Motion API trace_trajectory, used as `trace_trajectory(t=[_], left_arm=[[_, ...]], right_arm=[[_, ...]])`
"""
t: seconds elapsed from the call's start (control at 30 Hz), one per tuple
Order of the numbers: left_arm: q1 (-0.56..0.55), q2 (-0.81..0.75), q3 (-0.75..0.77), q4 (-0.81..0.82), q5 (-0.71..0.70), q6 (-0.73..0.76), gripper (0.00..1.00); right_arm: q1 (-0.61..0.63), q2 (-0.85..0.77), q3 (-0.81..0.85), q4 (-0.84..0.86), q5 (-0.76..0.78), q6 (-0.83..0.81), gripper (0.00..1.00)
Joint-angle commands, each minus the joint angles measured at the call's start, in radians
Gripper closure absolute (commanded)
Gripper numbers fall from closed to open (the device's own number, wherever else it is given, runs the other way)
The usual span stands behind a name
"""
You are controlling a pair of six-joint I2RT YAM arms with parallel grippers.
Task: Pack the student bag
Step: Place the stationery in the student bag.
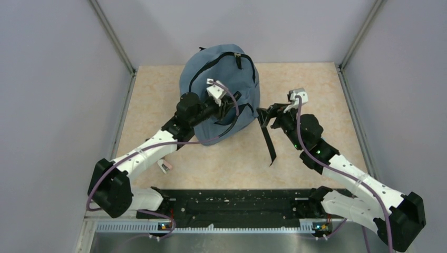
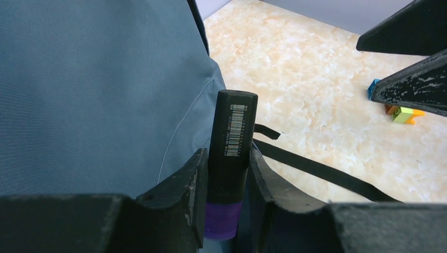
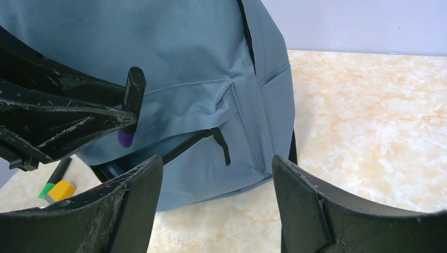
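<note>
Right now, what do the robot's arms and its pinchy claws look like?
Both the left arm and right arm are white links with chunky black joints, and a purple cable runs along each. A white camera block sits on each wrist. The left gripper and right gripper have flat black wedge-shaped fingers, scuffed with pale scratches.
</note>
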Motion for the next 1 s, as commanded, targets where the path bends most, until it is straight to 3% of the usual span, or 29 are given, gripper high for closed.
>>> trace_trajectory(t=[0.0, 0.47, 0.53, 0.8, 0.97], left_arm=[[0.010, -0.031, -0.039, 0.048, -0.014, -0.010, 0.91], [0.012, 0.035, 0.008, -0.158, 0.083, -0.047, 0.87], [0.012, 0.038, 0.012, -0.185, 0.082, -0.042, 0.81], [0.012, 0.015, 0.018, -0.184, 0.044, -0.064, 0.41], [0.013, 0.006, 0.023, -0.179, 0.020, -0.079, 0.32]], right_arm=[[-0.010, -0.013, -0.002, 0.026, 0.008, -0.007, 0.26], [-0.010, 0.002, 0.005, 0.026, -0.008, 0.001, 0.25], [-0.010, 0.003, 0.005, 0.028, -0.010, 0.003, 0.25], [-0.010, 0.007, 0.008, 0.026, -0.016, 0.008, 0.25], [-0.010, 0.003, 0.007, 0.022, -0.014, 0.010, 0.25]])
